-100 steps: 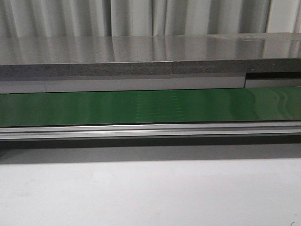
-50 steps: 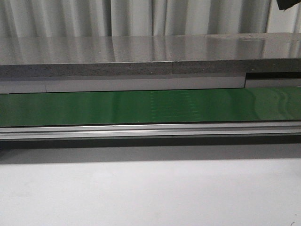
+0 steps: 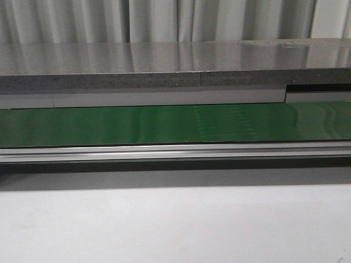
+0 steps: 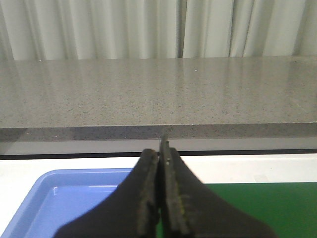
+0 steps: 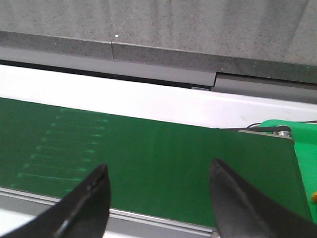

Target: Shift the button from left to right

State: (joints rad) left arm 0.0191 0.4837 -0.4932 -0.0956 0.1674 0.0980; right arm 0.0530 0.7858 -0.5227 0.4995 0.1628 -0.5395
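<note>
Right wrist view: the right gripper [image 5: 158, 198] has its 2 black fingers [image 5: 84, 203] spread wide, with nothing between them. It hangs over the green conveyor belt [image 5: 148, 153], whose surface carries a faint patch of ladder-like seam marks [image 5: 64, 151]. At the belt's end sits a bright green end piece [image 5: 280, 130], and a tiny orange spot [image 5: 314, 197] shows at the picture's edge beside it; it is too small to tell what it is. A white strip [image 5: 148, 99] runs beyond the belt, then a grey speckled counter [image 5: 173, 25].

In the left wrist view, the left gripper [image 4: 159, 158] has its 2 fingers pressed together, holding nothing. Beneath it lies a blue tray [image 4: 74, 198], of which only a bare part is in sight, and beside the tray is the start of the green belt. The grey counter and pale curtains [image 4: 148, 29] lie beyond.

The front view shows the belt running across the whole width, an aluminium rail [image 3: 175, 152] along its near edge and a white table [image 3: 175, 224] in front. Neither arm appears there.

The button is not visible in any of the 3 views.
</note>
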